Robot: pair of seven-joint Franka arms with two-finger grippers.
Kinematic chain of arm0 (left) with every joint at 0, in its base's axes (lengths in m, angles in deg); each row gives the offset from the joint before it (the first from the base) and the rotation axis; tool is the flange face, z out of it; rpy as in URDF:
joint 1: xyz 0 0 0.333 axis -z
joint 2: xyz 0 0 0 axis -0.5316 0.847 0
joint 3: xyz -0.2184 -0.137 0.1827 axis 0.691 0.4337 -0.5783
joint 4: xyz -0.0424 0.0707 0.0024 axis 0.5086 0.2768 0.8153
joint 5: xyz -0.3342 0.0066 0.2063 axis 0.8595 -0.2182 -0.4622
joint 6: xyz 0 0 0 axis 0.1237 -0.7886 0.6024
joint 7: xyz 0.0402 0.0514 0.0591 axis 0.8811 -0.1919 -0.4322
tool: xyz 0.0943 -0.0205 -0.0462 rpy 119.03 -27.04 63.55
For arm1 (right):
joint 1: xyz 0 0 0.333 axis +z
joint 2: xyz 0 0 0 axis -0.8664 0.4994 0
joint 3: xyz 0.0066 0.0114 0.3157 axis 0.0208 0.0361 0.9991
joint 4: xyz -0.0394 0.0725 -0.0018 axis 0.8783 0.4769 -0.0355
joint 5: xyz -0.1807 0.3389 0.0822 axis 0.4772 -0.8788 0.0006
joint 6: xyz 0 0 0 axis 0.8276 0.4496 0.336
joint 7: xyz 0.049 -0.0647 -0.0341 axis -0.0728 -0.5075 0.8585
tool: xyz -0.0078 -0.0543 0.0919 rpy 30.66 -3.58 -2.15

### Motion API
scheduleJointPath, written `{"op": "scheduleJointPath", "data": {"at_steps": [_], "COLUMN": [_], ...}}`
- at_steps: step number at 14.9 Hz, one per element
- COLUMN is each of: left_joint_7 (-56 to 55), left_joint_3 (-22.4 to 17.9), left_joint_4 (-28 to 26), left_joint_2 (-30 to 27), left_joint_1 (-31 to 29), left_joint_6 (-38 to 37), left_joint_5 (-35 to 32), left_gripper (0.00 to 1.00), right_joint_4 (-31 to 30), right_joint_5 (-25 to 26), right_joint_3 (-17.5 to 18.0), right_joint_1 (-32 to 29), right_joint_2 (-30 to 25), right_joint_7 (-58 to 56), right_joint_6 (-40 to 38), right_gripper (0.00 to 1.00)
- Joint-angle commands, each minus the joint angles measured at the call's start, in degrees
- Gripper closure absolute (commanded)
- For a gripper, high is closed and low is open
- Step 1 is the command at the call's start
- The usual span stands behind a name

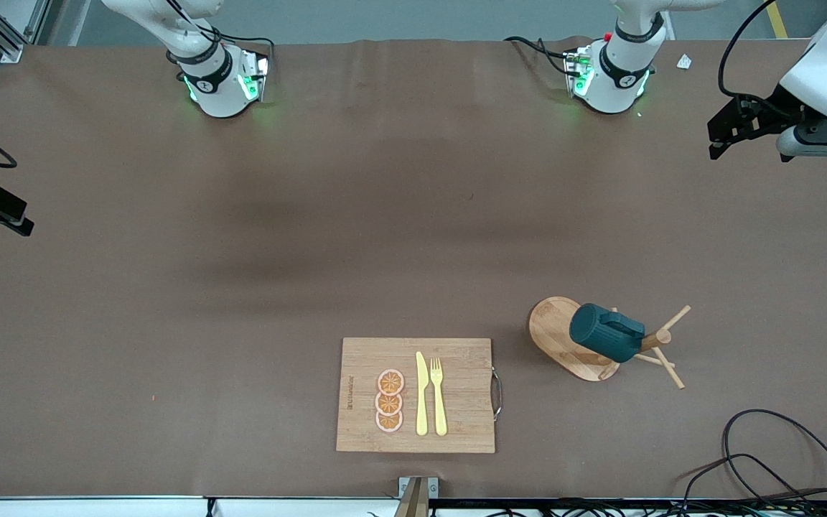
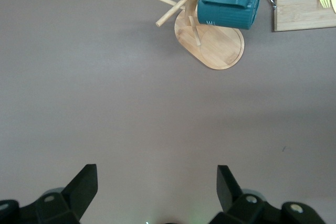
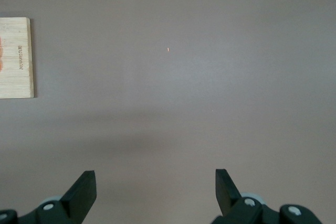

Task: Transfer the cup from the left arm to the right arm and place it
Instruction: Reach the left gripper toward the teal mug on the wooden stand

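Observation:
The dark teal ribbed cup [image 1: 606, 332] hangs tilted on a peg of a wooden peg stand [image 1: 555, 346], near the front camera toward the left arm's end of the table. Its handle faces up and its inside is hidden. The left wrist view also shows the cup [image 2: 229, 4] on the stand [image 2: 216, 46]. My left gripper [image 1: 721, 138] is open and empty, in the air at the left arm's end of the table, well away from the cup. My right gripper [image 1: 15, 215] is open and empty, over bare table at the right arm's end. Both wrist views show the fingers spread, with the left gripper [image 2: 157, 174] and the right gripper [image 3: 156, 179] each over bare mat.
A wooden cutting board [image 1: 456, 424] with orange slices [image 1: 390, 401], a yellow knife [image 1: 421, 393] and a fork [image 1: 438, 395] lies near the front edge, beside the stand. Black cables [image 1: 779, 459] loop at the front corner by the left arm's end.

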Motion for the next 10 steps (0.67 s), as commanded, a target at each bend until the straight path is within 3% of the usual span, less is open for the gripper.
{"op": "scheduleJointPath", "data": {"at_steps": [1, 5, 10], "left_joint_7": [0.2, 0.4, -2.2], "left_joint_3": [0.4, 0.3, -0.1], "left_joint_4": [1.4, 7.6, 11.5], "left_joint_2": [0.9, 5.5, 13.3], "left_joint_1": [-0.1, -0.5, 0.0], "left_joint_6": [0.0, 0.0, 0.5], "left_joint_5": [-0.9, -1.0, 0.5], "left_gripper": [0.0, 0.0, 0.0], "right_joint_4": [-0.8, -0.8, -0.8], "right_joint_5": [-0.2, -0.3, -0.3], "right_joint_3": [0.2, 0.2, 0.2], "right_joint_1": [-0.2, -0.2, -0.3], "right_joint_2": [-0.8, -0.8, -0.7], "right_joint_7": [0.7, 0.7, 0.7], "right_joint_6": [0.2, 0.2, 0.2], "right_gripper": [0.0, 0.0, 0.0]}}
